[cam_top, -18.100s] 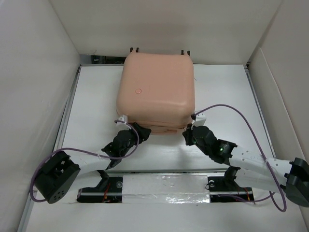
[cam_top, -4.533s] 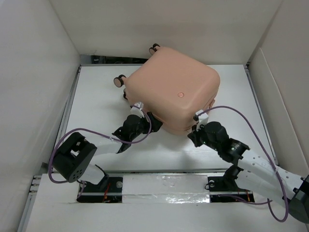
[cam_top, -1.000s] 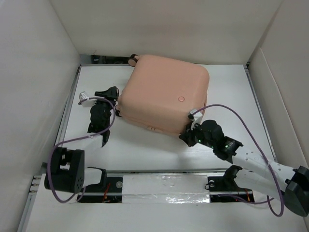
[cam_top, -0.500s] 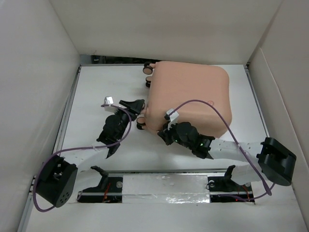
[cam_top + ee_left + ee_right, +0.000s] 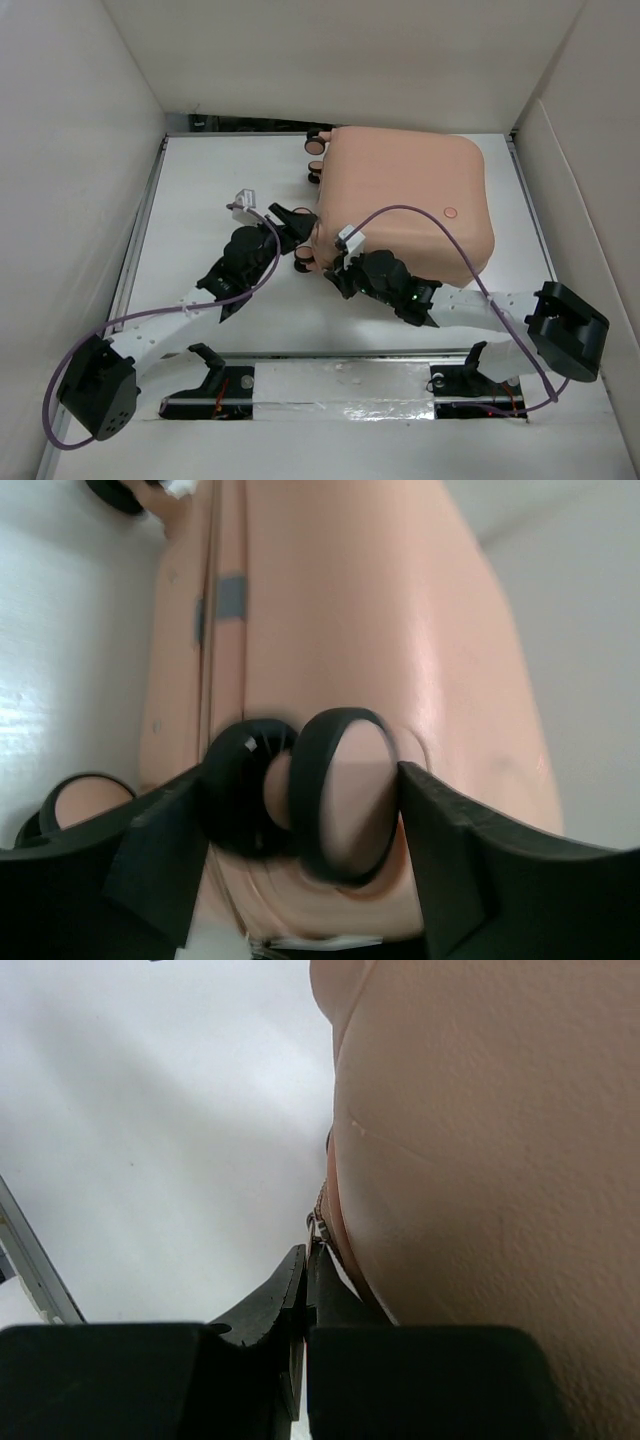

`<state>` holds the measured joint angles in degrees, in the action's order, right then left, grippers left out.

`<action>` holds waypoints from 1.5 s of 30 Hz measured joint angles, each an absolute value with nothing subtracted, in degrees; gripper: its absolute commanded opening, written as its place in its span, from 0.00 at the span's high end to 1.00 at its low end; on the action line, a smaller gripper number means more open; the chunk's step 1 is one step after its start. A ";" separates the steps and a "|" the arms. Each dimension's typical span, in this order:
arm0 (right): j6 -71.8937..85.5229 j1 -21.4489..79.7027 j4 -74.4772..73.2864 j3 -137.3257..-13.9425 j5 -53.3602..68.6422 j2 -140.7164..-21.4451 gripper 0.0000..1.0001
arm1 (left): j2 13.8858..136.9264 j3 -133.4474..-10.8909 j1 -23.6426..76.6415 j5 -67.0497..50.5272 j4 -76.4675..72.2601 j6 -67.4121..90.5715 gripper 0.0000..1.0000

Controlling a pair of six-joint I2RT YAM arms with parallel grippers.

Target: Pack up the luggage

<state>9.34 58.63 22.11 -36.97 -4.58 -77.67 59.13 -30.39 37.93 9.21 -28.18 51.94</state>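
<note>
The luggage (image 5: 400,200) is a closed peach-pink hard-shell suitcase lying flat at the back right of the table, its wheels (image 5: 315,165) facing left. My left gripper (image 5: 303,238) is at its near-left corner. In the left wrist view the fingers (image 5: 160,850) stand open on either side of a pink-and-black wheel (image 5: 345,790), very close to it. My right gripper (image 5: 338,270) is pressed against the suitcase's near-left edge. In the right wrist view it (image 5: 306,1255) is shut, with the metal zipper pull (image 5: 316,1222) at its tips, along the shell's seam (image 5: 480,1140).
White walls enclose the table on the left (image 5: 70,150), back and right (image 5: 590,200). A metal rail (image 5: 340,380) runs along the near edge by the arm bases. The right arm's purple cable (image 5: 420,215) arcs over the suitcase lid. A second wheel (image 5: 75,800) sits beside the left finger.
The suitcase has slid right and turned, its wheels now facing left. My right gripper moved left along its near edge. My left gripper came in around a wheel and widened slightly.
</note>
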 measured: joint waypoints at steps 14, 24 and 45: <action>14.98 58.11 18.02 -25.56 -1.15 -61.04 1.00 | 77.56 -62.76 25.85 2.83 -21.02 38.48 0.11; 15.35 57.32 10.61 -23.77 0.21 -53.28 1.00 | 101.62 -70.00 13.65 -22.22 -27.22 20.73 0.11; 13.26 46.02 4.23 -20.05 12.84 -43.03 1.00 | 116.49 -87.13 9.72 -54.89 -24.18 18.17 0.05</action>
